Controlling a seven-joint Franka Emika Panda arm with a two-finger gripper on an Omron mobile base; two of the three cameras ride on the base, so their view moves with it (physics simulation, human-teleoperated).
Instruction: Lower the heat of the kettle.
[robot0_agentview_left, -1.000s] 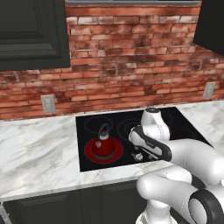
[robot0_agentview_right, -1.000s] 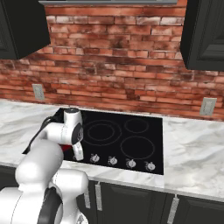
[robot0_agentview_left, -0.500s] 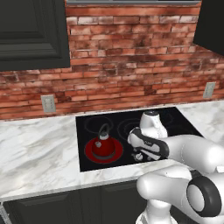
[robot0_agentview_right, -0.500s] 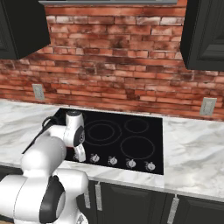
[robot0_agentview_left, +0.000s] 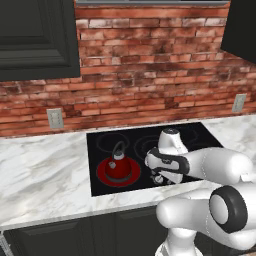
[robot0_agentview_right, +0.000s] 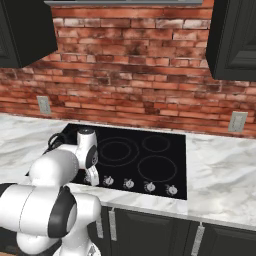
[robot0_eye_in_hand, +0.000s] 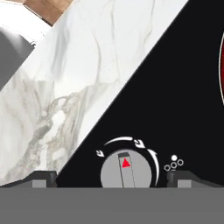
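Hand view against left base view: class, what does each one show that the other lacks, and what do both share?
The hand view alone gives the stove knob close up, with its red pointer mark and dial arc, lying between the open tool's fingertips. The left base view alone gives the red kettle on its glowing burner, the brick wall and a wall outlet. Both show the black cooktop and the marble counter.

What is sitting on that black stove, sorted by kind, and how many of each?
Red kettle: 1
Silver stove knobs along the front edge: 5, the leftmost partly behind the arm
Glowing red burner under the kettle: 1
Unlit burner rings: 4
Total: 11
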